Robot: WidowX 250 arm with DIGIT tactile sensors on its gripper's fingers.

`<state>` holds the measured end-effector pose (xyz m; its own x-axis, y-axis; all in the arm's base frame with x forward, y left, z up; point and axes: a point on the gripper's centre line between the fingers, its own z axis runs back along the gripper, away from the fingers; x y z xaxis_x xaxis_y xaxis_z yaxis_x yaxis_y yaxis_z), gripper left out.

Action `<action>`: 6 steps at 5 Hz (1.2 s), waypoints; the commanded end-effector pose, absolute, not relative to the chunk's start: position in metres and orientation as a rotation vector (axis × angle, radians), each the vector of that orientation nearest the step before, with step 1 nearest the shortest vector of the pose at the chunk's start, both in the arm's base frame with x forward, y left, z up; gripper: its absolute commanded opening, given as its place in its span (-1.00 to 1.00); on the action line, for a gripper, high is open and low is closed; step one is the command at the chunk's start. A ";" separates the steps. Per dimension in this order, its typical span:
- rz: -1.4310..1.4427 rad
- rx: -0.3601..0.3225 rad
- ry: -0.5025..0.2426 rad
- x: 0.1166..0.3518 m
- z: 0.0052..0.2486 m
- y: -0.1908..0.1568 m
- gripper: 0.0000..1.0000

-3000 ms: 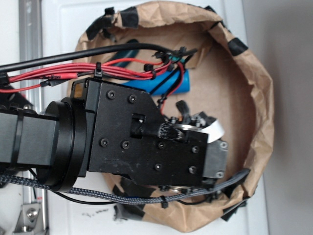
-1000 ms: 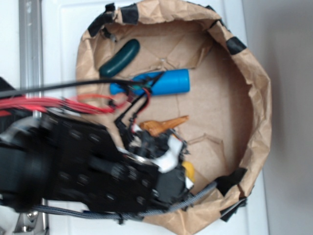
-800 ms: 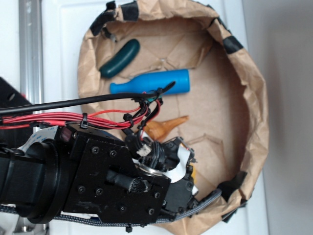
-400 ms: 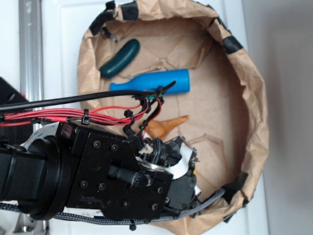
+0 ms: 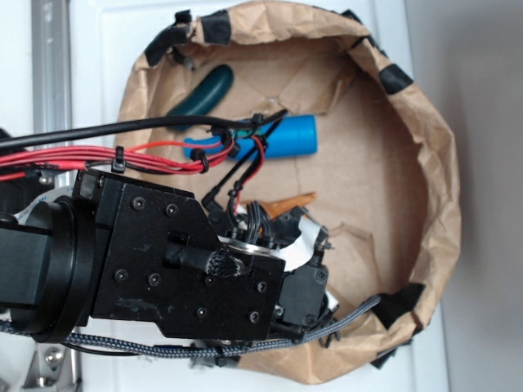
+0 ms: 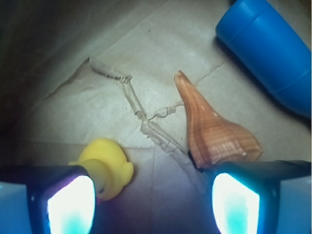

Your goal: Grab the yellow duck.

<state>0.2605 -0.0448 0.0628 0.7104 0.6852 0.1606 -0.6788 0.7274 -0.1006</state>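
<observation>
The yellow duck [image 6: 106, 165] lies on the brown paper floor near the bottom left of the wrist view, partly hidden behind the left fingertip [image 6: 68, 204], which overlaps its lower edge. In the exterior view the duck cannot be seen; the arm covers that part of the floor. The gripper [image 6: 148, 204] has its fingers spread wide, with bare paper showing in the gap between them; nothing is pinched. The right fingertip [image 6: 239, 202] sits just in front of the broad end of the seashell [image 6: 214, 129], a tan-brown ribbed spiral whose pointed end aims away from the gripper. The duck and the shell lie apart, a raised crease of paper running between them. Beyond the shell, the blue bottle [image 6: 270, 51] lies on its side.

All of these rest inside the paper-lined basket [image 5: 437, 163], a round tub of crumpled brown paper with black tape patches along the rim. Near its far wall lies a dark green cucumber [image 5: 204, 91], close to the bottle's neck end.
</observation>
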 end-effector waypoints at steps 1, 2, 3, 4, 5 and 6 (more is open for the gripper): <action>0.744 -0.071 -0.224 0.271 0.069 -0.049 1.00; 0.741 -0.072 -0.218 0.274 0.065 -0.051 1.00; 0.741 -0.080 -0.216 0.279 0.064 -0.053 1.00; 0.766 -0.067 -0.213 0.287 0.052 -0.057 1.00; 0.769 -0.062 -0.176 0.290 0.032 -0.062 1.00; 0.733 -0.083 -0.174 0.287 0.024 -0.069 1.00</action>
